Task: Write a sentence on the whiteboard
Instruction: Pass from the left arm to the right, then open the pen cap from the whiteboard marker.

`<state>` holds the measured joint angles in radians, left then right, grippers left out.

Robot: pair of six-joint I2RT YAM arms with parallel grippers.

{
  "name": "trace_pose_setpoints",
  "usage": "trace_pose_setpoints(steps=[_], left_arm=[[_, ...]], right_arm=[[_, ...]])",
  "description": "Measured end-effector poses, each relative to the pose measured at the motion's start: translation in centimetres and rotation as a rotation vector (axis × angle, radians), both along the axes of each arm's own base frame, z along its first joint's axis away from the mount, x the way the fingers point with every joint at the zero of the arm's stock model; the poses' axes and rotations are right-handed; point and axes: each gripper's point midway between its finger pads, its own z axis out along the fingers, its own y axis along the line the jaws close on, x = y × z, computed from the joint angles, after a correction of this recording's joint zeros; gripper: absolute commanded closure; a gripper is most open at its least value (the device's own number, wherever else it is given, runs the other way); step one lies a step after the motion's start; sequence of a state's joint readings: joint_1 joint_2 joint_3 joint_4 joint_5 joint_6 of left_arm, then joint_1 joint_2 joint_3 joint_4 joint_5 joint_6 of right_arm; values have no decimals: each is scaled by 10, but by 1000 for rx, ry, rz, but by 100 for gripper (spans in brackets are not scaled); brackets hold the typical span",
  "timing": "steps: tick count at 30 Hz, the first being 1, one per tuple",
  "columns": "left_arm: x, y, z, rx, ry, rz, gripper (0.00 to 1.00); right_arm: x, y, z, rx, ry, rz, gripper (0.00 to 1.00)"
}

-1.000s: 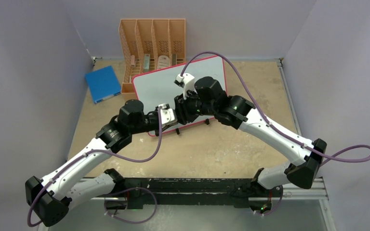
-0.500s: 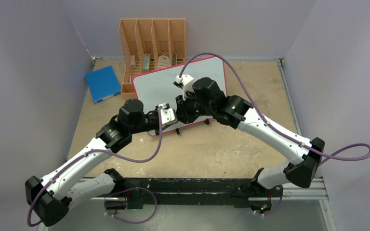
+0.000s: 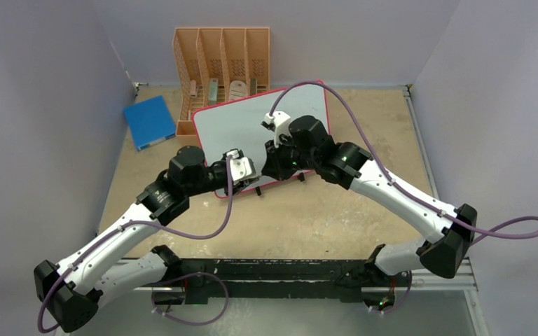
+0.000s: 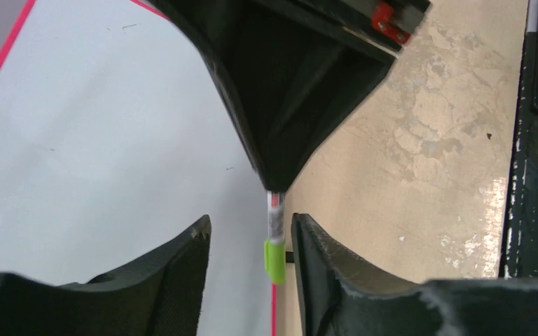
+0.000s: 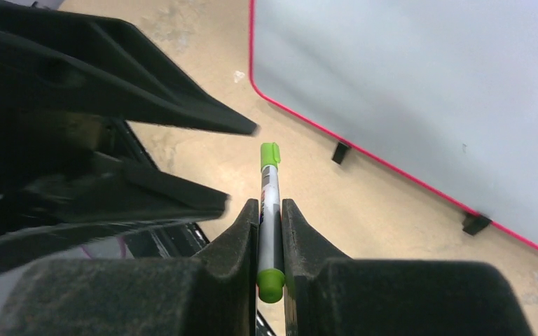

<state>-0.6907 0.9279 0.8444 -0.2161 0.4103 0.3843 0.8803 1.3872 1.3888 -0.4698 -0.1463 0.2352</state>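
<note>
Green-capped white plastic marker (image 5: pixel 270 178): right gripper (image 5: pixel 271 210) clamped on barrel; left gripper (image 4: pixel 249 231) parted, empty. Risk: skewed uncapping may drop it.

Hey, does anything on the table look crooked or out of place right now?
The whiteboard sits skewed to the edges of the table, its far left corner touching or nearly touching the orange file rack. Nothing looks spilled or damaged; the right tool pinches a capped green marker.
</note>
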Motion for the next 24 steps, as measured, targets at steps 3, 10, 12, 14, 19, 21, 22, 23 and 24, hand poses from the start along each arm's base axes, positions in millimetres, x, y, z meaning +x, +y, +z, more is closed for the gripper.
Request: trace_pose_setpoints(steps=[3, 10, 12, 14, 19, 21, 22, 23, 24], left_arm=[[-2, 3, 5, -24, -34, 4, 46], [-7, 5, -7, -31, -39, -7, 45], [-7, 5, -11, -26, -35, -7, 46], [-7, 5, -14, -23, -35, -8, 47], [-5, 4, -11, -25, -58, -11, 55], [-5, 4, -11, -26, -62, -11, 63], [-5, 4, -11, -26, -62, -11, 66], [-5, 4, -11, -26, -61, -12, 69], [-5, 4, -11, -25, -61, -13, 71]], right_arm=[[6, -14, -4, 0, 4, -23, 100], [4, -21, 22, 79, -33, -11, 100], [1, -20, 29, 102, -42, 4, 100], [-1, -19, 33, 116, -48, 14, 100], [-4, -17, 35, 130, -45, 33, 100], [-6, -16, 34, 133, -42, 38, 100], [-7, -16, 34, 136, -38, 43, 100], [-8, -16, 34, 138, -35, 47, 100], [-8, -15, 34, 140, -34, 48, 100]])
